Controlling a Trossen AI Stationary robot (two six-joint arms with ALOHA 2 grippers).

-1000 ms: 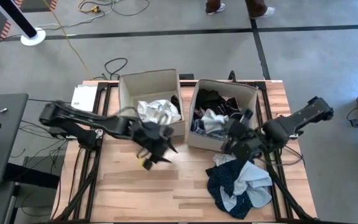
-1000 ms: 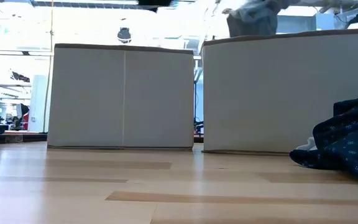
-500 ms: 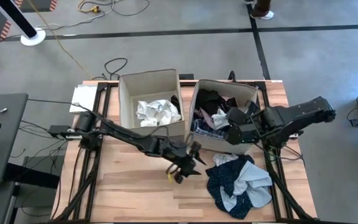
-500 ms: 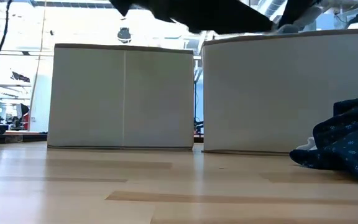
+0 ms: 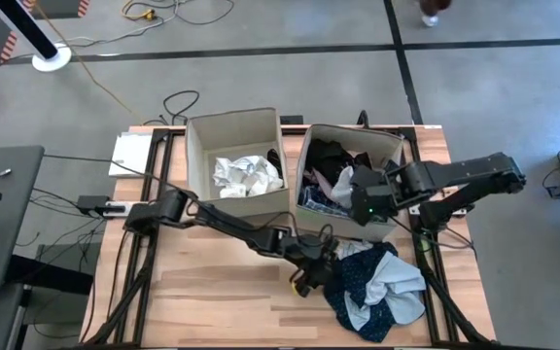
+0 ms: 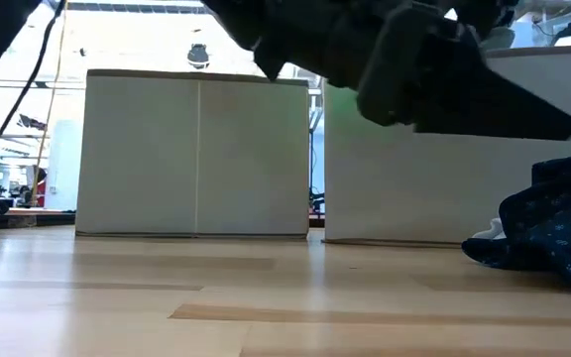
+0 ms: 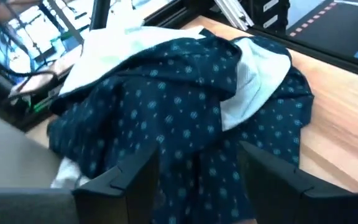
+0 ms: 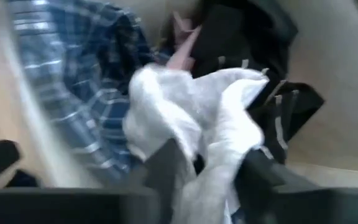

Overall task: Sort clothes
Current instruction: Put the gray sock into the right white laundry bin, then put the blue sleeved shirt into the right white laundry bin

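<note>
From above, I have my left gripper (image 5: 311, 275) stretched low across the wooden table (image 5: 212, 292), right at the edge of the navy dotted garment (image 5: 372, 287), which lies heaped on the boards in front of the right box (image 5: 350, 146). My right gripper (image 5: 366, 199) is over the front of that box, which holds the black, pink and blue plaid clothes (image 5: 333, 180). The left box (image 5: 233, 131) beside it holds crumpled white fabric (image 5: 248, 175).

At table height, a dark arm (image 6: 414, 69) fills the upper middle (I cannot tell its fingers here), both beige boxes stand behind it, and the dotted cloth (image 6: 553, 233) rests on the table at the right edge.

Through my left wrist camera, the two dark fingers (image 7: 126, 177) stand spread apart, with dotted fabric (image 7: 179, 106) and its pale lining (image 7: 253, 81) between and beyond them; nothing is pinched.

Through my right wrist camera, the fingers (image 8: 163, 168) are likewise parted, with a white garment (image 8: 191, 106) bunched between them inside the box, blue plaid (image 8: 73, 68) and black cloth (image 8: 241, 37) around it. Whether they touch it, I cannot tell.
</note>
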